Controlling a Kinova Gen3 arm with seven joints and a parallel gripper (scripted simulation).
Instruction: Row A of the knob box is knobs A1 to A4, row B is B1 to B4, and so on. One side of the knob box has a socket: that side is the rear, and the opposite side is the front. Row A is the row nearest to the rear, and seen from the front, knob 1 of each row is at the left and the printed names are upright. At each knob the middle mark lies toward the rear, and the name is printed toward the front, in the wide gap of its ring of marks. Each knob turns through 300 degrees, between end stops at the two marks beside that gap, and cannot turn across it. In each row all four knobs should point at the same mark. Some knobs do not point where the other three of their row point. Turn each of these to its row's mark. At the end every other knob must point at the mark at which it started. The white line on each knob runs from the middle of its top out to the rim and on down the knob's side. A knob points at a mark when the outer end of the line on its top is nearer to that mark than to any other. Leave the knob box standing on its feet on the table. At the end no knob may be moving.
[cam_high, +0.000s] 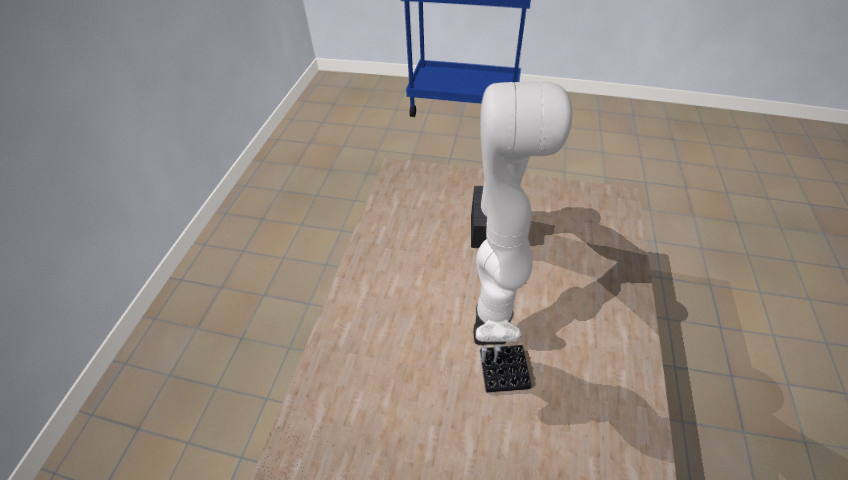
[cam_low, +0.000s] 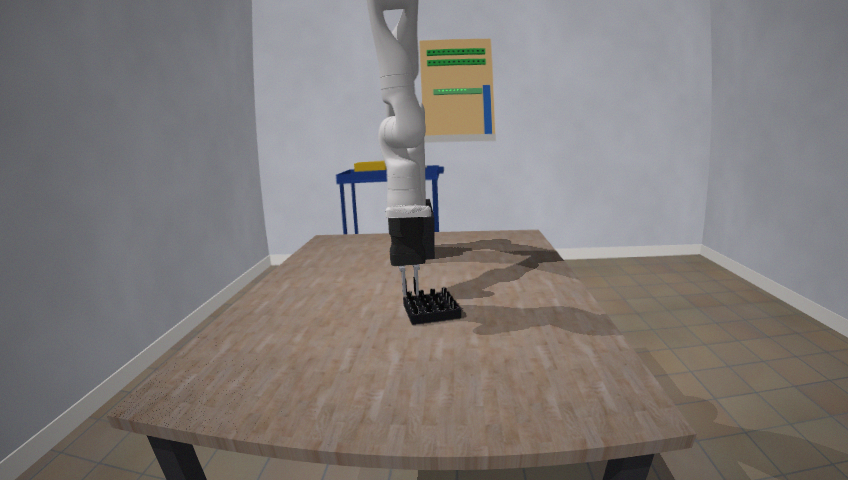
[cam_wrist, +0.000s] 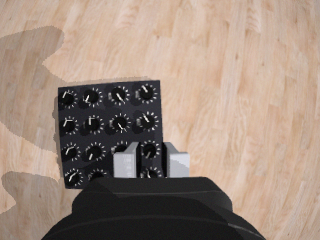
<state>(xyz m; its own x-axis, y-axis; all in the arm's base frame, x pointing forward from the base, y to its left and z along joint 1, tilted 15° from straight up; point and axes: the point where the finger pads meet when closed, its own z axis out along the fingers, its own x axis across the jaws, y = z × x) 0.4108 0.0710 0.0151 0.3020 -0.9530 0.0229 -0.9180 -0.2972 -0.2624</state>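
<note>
The black knob box (cam_wrist: 110, 132) stands on the wooden table, with four rows of four black knobs with white lines. It also shows small in the top view (cam_high: 507, 368) and in the exterior view (cam_low: 432, 306). My gripper (cam_wrist: 151, 154) points straight down over the box's corner nearest the arm (cam_high: 490, 355). Its grey fingers stand partly open on either side of the right column's lower knobs (cam_wrist: 150, 151) in the wrist view. The fingertips are at about knob-top height in the exterior view (cam_low: 410, 288). I cannot tell whether they touch a knob. The printed names are too small to read.
The arm's black base (cam_high: 477, 217) stands on the table behind the box. A blue cart (cam_high: 461, 77) stands on the floor beyond the table. A board with green strips (cam_low: 458, 89) hangs on the far wall.
</note>
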